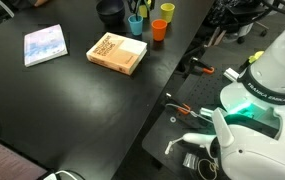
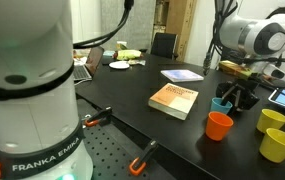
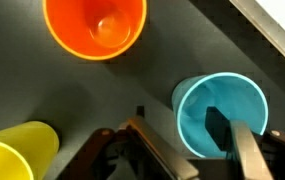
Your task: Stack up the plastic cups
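Blue cup (image 3: 207, 95) at 3 o'clock in the wrist view, gripper (image 3: 177, 130) wide astride its rim — seemingly the grasp step; next: pinch, lift, nest into orange cup (image 3: 95, 25) at 11 o'clock.

In the wrist view the top edge cuts the orange cup (image 3: 94, 25) lying above the blue cup (image 3: 197, 100), and the bottom-left corner cuts a yellow cup (image 3: 17, 150). The claw (image 3: 175, 125) runs off the bottom edge, and one finger (image 3: 217, 128) hides part of the blue cup's inside. In an exterior view, a tablet (image 2: 280, 146) far right of the blue cup is clipped by the picture's edge.
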Robot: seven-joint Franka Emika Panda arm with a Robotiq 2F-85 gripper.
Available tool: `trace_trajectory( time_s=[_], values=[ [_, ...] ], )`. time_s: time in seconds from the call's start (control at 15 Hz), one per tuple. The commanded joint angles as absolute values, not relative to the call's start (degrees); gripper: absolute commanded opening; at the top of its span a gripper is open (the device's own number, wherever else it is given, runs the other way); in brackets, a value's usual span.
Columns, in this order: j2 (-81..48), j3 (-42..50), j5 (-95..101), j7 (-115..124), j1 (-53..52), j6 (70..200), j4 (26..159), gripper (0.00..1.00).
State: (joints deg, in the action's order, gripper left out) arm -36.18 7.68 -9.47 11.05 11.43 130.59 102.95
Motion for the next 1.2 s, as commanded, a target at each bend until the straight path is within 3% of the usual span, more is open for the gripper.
trace_trajectory(
  time_s=[0.0,0.27,0.4,1.13],
  values=[
    [-37.47,6.83,-11.05,9.51,12.48,127.61,99.81,0.35],
    [-37.92,6.64,-11.65,9.36,12.77,126.3,98.84,0.05],
    [-38.19,6.61,-11.97,9.16,12.87,125.87,98.4,0.0],
    [-35.45,8.75,-11.86,10.81,13.99,116.92,93.89,0.01]
  ],
)
